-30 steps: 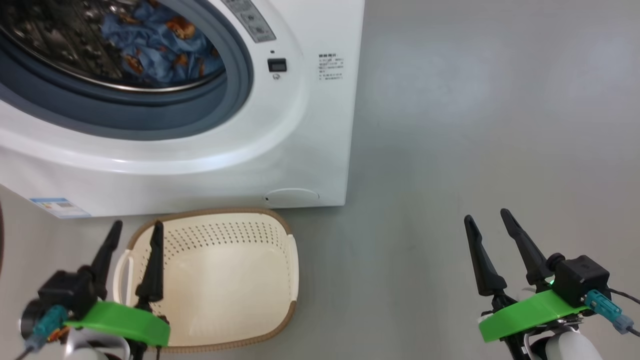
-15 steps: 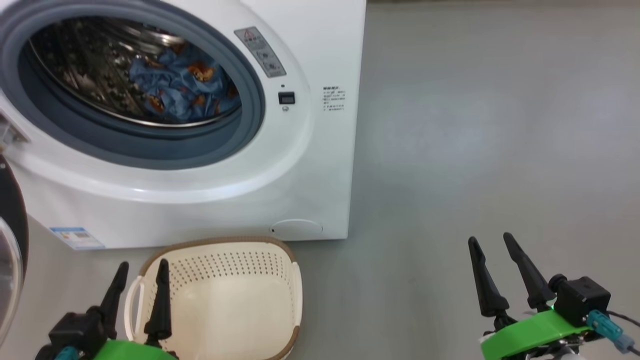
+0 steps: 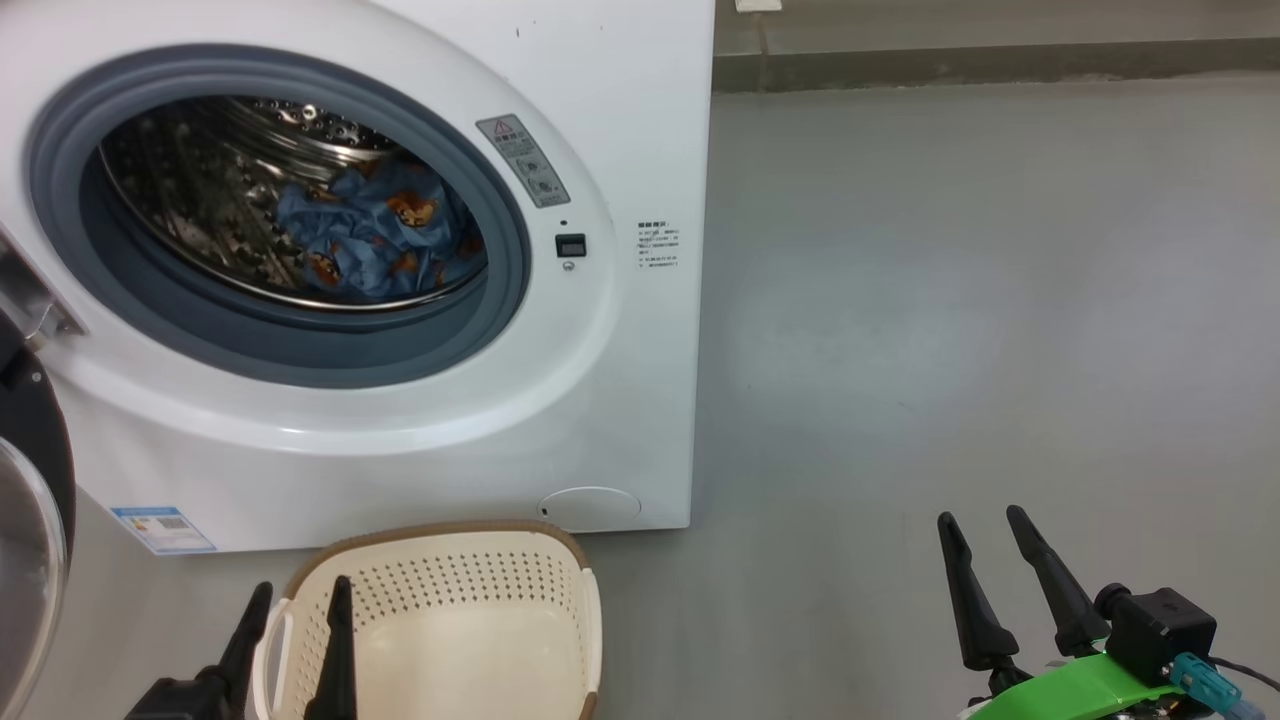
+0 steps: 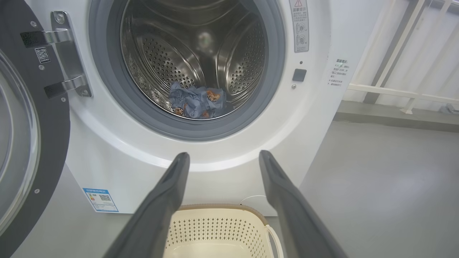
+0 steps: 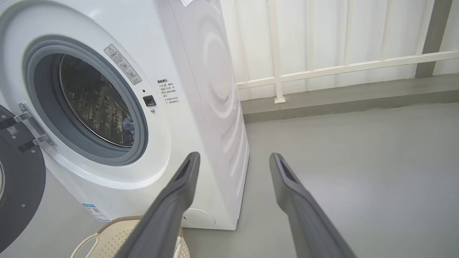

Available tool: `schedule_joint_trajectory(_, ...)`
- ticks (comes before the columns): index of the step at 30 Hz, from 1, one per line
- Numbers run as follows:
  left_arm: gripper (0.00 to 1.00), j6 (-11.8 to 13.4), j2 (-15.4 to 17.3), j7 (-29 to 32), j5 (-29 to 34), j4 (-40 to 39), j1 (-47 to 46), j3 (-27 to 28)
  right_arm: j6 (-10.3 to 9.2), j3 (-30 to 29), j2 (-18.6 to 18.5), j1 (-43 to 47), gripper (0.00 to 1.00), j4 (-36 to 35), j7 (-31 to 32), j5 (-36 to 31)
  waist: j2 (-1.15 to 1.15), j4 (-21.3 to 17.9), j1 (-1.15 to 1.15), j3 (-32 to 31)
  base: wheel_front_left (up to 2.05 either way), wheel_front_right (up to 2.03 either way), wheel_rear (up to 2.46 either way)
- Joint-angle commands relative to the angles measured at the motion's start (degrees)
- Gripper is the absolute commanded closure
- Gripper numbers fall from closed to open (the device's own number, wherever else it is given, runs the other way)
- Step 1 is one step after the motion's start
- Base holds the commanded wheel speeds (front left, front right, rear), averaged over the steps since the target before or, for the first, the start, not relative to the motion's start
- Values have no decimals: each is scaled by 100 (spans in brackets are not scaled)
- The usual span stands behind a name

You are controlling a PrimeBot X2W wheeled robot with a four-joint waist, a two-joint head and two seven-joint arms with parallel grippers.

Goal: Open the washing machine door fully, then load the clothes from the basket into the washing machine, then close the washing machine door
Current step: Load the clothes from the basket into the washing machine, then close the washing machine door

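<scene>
The white washing machine (image 3: 620, 120) stands with its black-framed door (image 3: 30, 520) swung wide open to the left; the door (image 4: 32, 143) shows its hinges in the left wrist view. Blue patterned clothes (image 3: 375, 245) lie inside the steel drum, also seen as clothes (image 4: 196, 104) at the drum's bottom. The cream basket (image 3: 450, 620) sits empty on the floor before the machine. My left gripper (image 3: 300, 590) is open just above the basket's left rim, nothing between its fingers. My right gripper (image 3: 985, 522) is open over bare floor to the right.
Grey floor (image 3: 950, 300) stretches to the right of the machine. A white railing (image 5: 340, 64) and a low kerb run along the back wall. A blue label (image 3: 165, 528) is stuck low on the machine's front.
The head camera has tilted upward, so the machine, basket and both grippers sit lower in the picture. Both grippers stay open and empty.
</scene>
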Motion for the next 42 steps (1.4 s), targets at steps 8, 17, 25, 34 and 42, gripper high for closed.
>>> schedule_joint_trajectory(8, 0, -59, 21, -31, 153, -169, 38, 216, 9, 110, 26, -1, 0, -135, -69, 62, 0, -60, 0, -129, 0, 0, 0)
schedule_joint_trajectory(17, 0, -89, 10, -31, 177, -143, 6, 202, 9, 132, 45, -23, 0, -127, -69, 54, 0, -87, 0, -133, 0, 0, 0)
schedule_joint_trajectory(25, 0, -121, 7, -32, 119, -127, -38, 158, 9, 130, 54, -50, 0, -113, -69, 46, 0, -97, 0, -110, 0, 0, 0)
schedule_joint_trajectory(34, 0, -138, 7, -32, 120, -108, -35, 151, 9, 147, 58, -37, 0, -97, -69, 33, 0, -94, 0, -123, 0, 0, 0)
schedule_joint_trajectory(42, 0, -147, 6, -32, 115, -101, -43, 161, 9, 174, 59, -53, 0, -83, -69, 21, 0, -80, 0, -129, 0, 0, 0)
